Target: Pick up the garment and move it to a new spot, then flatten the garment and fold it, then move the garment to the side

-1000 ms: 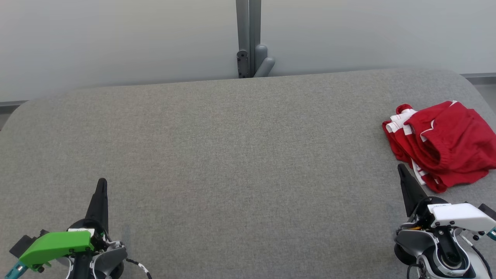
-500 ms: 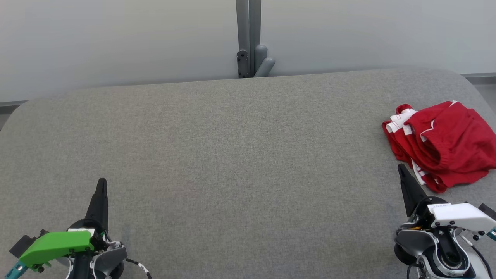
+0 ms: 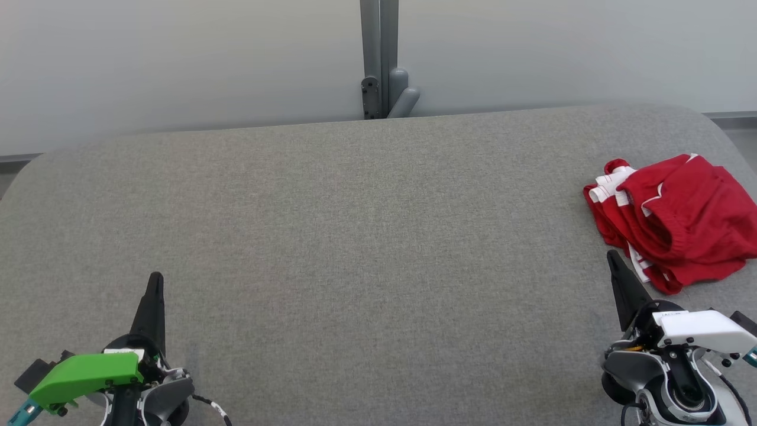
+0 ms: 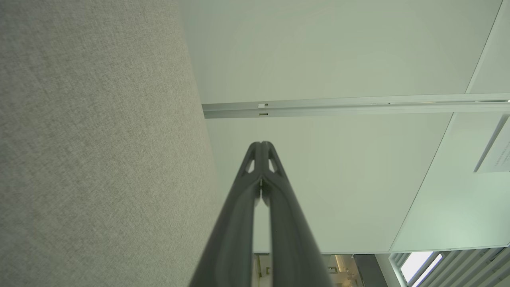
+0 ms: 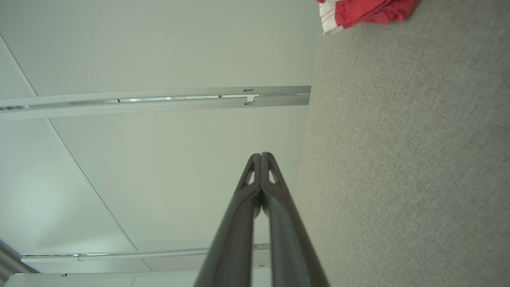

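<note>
Red fabric with white striped trim made up the garment (image 3: 674,219), which lay folded in a compact bundle on the grey cloth-covered counter (image 3: 366,236). The grey post (image 3: 378,59) behind the counter's far edge served as the reference. The garment sat well to the right of the post and nearer the robot, close to the counter's right end. Part of it was cut off by the border of the head view.

The right pincer (image 3: 612,255) stood to the right of the post, at the counter's near edge. Its tip was just beside the garment's near-left border and did not grip it. Its two dark fingers (image 5: 239,239) were pressed together tip to tip, clenched on nothing. In the right wrist view, a corner of the garment showed at the top edge, well beyond the fingertips.

The left pincer (image 3: 155,278) stood to the left of the post, also at the near edge and well apart from the garment. It too was clenched and held nothing. Both pincers pointed toward the pale wall (image 3: 177,59) that carried the post.
</note>
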### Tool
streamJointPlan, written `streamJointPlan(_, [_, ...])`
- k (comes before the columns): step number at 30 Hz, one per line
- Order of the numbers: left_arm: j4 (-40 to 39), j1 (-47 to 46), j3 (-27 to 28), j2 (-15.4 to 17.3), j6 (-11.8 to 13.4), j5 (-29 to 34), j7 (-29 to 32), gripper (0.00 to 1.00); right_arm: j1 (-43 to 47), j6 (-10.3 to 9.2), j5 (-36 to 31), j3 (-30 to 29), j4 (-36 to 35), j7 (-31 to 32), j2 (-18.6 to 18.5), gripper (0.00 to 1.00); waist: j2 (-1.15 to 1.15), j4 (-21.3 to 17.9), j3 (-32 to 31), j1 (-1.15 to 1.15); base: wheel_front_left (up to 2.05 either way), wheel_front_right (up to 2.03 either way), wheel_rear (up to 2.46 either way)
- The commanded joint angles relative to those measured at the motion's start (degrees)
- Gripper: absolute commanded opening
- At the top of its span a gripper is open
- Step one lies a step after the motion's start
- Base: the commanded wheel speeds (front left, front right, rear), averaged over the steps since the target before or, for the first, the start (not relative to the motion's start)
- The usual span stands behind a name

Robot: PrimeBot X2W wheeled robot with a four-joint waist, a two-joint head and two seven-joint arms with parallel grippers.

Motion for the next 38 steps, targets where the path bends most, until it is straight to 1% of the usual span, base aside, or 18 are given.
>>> streamJointPlan(1, [-0.3, -0.6, 0.0, 0.4, -0.3, -0.2, 0.3, 0.00, 0.8, 0.02, 0.4, 0.0, -0.3, 0.1, -0.3, 0.00, 0.00, 0.0, 0.0, 0.00, 0.00, 0.00, 0.00])
streamJointPlan(38, [-0.3, -0.6, 0.0, 0.4, -0.3, -0.2, 0.3, 0.00, 0.8, 0.02, 0.4, 0.0, -0.3, 0.1, -0.3, 0.00, 0.00, 0.0, 0.0, 0.00, 0.00, 0.00, 0.00])
